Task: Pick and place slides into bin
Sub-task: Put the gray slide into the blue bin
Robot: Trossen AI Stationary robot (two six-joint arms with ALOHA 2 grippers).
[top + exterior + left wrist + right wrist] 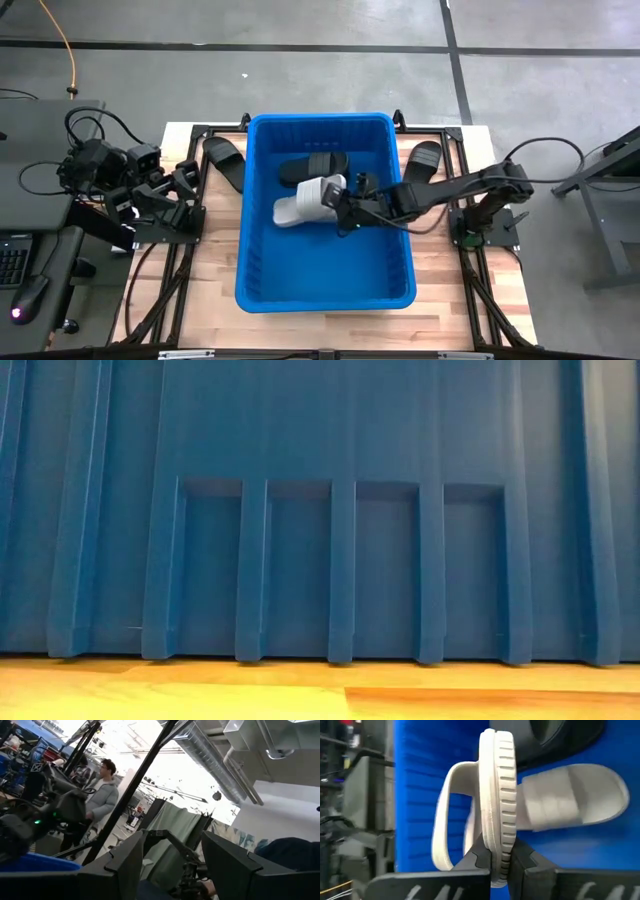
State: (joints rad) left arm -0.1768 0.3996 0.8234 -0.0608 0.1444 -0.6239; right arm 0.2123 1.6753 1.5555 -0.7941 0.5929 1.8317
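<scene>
The blue bin [262, 285] stands mid-table and fills the low view [320, 510]. In it lie a black slide [313, 167] and a light grey slide [288, 211], which also shows in the right wrist view [575, 795]. My right gripper [345, 205] reaches into the bin from the right and is shut on a second grey slide [325, 190]. One black slide [222, 158] lies on the table left of the bin, and another [424, 160] lies right of it. My left gripper [170, 870] is open and empty, parked at the table's left edge. My right gripper pinches the grey slide's sole at its ribbed edge [502, 837] between its two fingers [477, 857]. The fingers slant down from the table's right. The slide stands on edge in the hold, its strap [442, 815] bulging to one side, over the lying grey slide.
The bin's tall ribbed walls [400, 200] ring the right gripper. The left arm [150, 190] sits folded off the table's left side. Bare wooden tabletop [200, 290] shows on either side of the bin. A person [100, 795] stands in the room beyond.
</scene>
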